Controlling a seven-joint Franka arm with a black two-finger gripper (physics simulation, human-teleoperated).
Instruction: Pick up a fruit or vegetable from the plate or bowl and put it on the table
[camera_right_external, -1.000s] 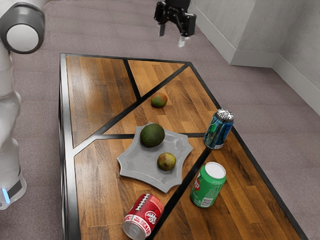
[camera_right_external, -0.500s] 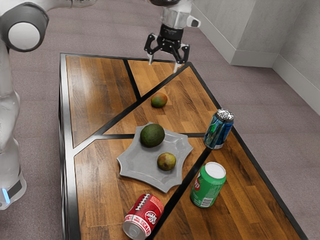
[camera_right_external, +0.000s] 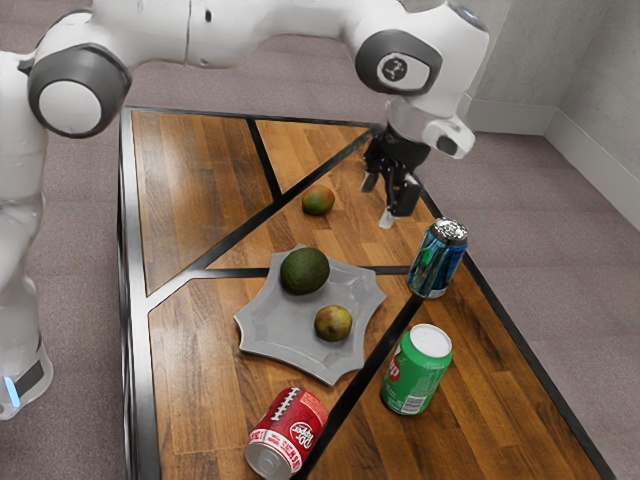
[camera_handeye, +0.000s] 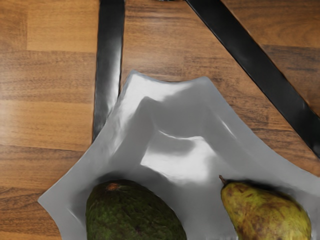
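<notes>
the pincer (camera_right_external: 377, 202) hangs open, with avocado (camera_right_external: 305, 271) and pear (camera_handeye: 265, 212) on the grey plate (camera_right_external: 268, 318).

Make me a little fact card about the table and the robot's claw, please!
dish: gray plate with pointy corners
on the dish: avocado, pear
off the dish: red-green fruit, on the wooden table
cans standing up: blue can, green can
can lying down: red can
claw: open, holding nothing
</notes>
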